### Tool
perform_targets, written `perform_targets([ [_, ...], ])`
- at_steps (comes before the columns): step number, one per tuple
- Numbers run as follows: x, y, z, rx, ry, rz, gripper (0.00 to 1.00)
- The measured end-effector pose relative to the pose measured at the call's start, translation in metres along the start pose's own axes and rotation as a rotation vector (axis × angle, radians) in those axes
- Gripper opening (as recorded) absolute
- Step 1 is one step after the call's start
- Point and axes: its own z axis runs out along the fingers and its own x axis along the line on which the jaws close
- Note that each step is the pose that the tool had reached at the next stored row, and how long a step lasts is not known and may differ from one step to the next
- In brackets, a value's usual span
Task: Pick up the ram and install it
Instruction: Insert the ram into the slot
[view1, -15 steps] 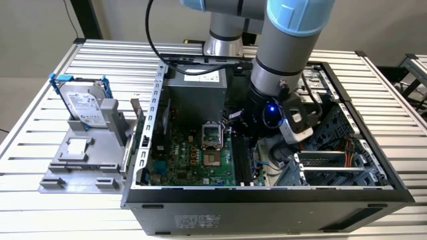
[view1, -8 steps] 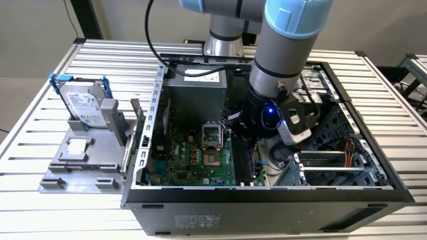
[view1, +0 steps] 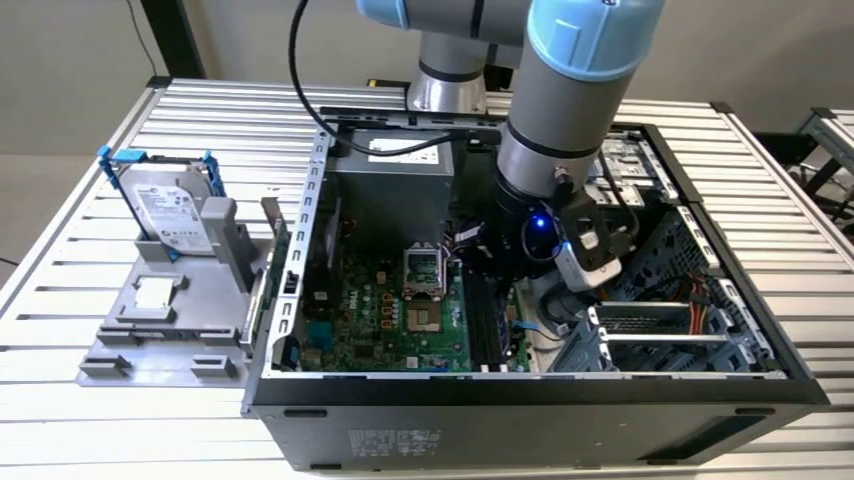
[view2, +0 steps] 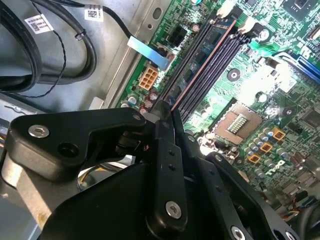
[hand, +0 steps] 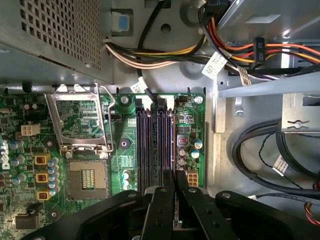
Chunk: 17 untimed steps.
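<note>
The gripper (view2: 167, 125) clenches the ram (view2: 200, 67) edge-on over the slots (hand: 152, 145), centre frame. Misalignment with a slot would likely jam or tilt it.

arm (view1: 567, 130) in open case (view1: 534, 385) | drive bracket (view1: 167, 205) on stand, exterior view's left
</note>
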Motion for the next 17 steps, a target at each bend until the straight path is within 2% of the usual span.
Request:
perform_targets([
  [17,0.0001,0.0004,0.0049,-0.0003,-0.0001,-0.014,0.0],
])
